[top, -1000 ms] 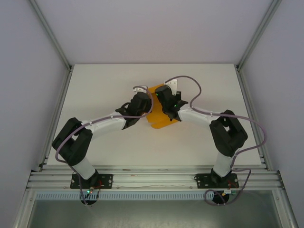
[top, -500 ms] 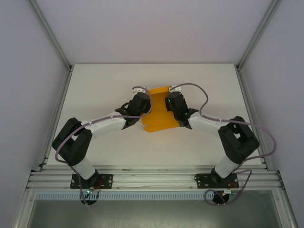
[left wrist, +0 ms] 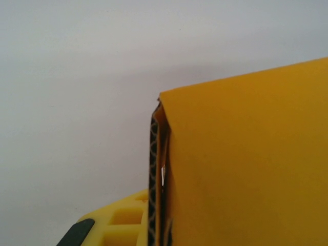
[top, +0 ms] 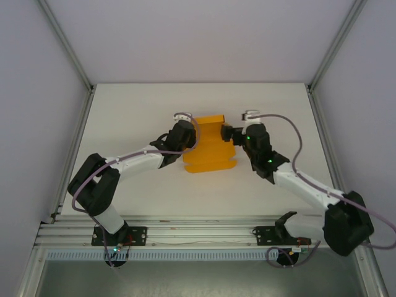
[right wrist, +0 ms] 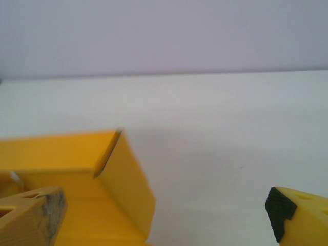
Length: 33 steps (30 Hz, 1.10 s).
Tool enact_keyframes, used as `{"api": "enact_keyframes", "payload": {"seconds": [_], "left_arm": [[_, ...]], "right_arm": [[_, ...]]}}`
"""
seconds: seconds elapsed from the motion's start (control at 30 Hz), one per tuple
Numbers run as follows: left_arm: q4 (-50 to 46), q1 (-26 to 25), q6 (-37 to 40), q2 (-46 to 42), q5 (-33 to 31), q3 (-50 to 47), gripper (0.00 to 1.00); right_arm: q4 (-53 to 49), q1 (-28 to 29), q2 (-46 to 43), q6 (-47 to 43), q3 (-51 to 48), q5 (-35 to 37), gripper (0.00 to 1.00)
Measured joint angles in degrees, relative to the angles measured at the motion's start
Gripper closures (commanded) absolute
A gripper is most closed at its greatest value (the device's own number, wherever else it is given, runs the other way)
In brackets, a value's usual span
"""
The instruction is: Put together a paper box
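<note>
We are seeing the paper box [top: 207, 154] lying mid-table [top: 136, 111], its long axis running roughly 12 to 6 o'clock in the top view, with the left gripper [top: 189, 138] clenched on its 9 o'clock wall, the card pinched in its jaws. The right gripper [top: 227, 132] is sitting just beside the 3 o'clock wall, jaws spread wide and grasping nothing, so the box is lying at 9 o'clock from it. We are judging that the coming move is turning on that right wall, with the left arm being the one in contact
</note>
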Motion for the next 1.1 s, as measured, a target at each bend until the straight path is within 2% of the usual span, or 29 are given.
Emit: {"api": "enact_keyframes", "payload": {"seconds": [0.1, 0.2, 0.3, 0.37, 0.43, 0.6, 0.77, 0.97, 1.1], "left_arm": [[-2.58, 1.68, 2.23, -0.50, 3.17, 0.68, 1.00], [-8.44, 4.52, 7.58, -0.52, 10.78, 4.44, 1.00], [-19.54, 7.48, 17.00, -0.46, 20.94, 11.72, 1.00], [-27.71, 8.20, 23.96, -0.02, 25.42, 16.98, 1.00], [-34.51, 7.89, 29.00, 0.98, 27.32, 21.03, 1.00], [-48.74, 6.54, 34.45, 6.75, 26.82, 26.97, 1.00], [-59.56, 4.35, 34.75, 15.08, 20.22, 31.58, 1.00], [-64.72, -0.48, 34.12, 25.68, 13.40, 39.50, 1.00], [-66.90, -1.60, 32.39, 34.29, 5.29, 47.56, 1.00]], "right_arm": [[-2.16, -1.03, -6.34, 5.79, -1.25, 6.60, 0.00], [-6.91, -1.55, -10.38, 7.48, -0.90, 10.49, 0.00], [-12.31, -1.55, -11.82, 8.31, -0.24, 13.09, 0.00], [-16.06, -1.55, -12.28, 8.72, -0.15, 14.64, 0.00], [-19.65, -1.55, -12.52, 8.90, -0.04, 15.56, 0.00], [-26.60, -1.95, -12.52, 9.35, 0.17, 16.50, 0.00], [-30.95, -2.84, -11.69, 9.44, 0.96, 16.55, 0.00], [-32.74, -3.06, -9.03, 8.52, 1.90, 15.23, 0.00], [-32.94, -3.32, -8.17, 8.24, 1.90, 14.64, 0.00]]}}
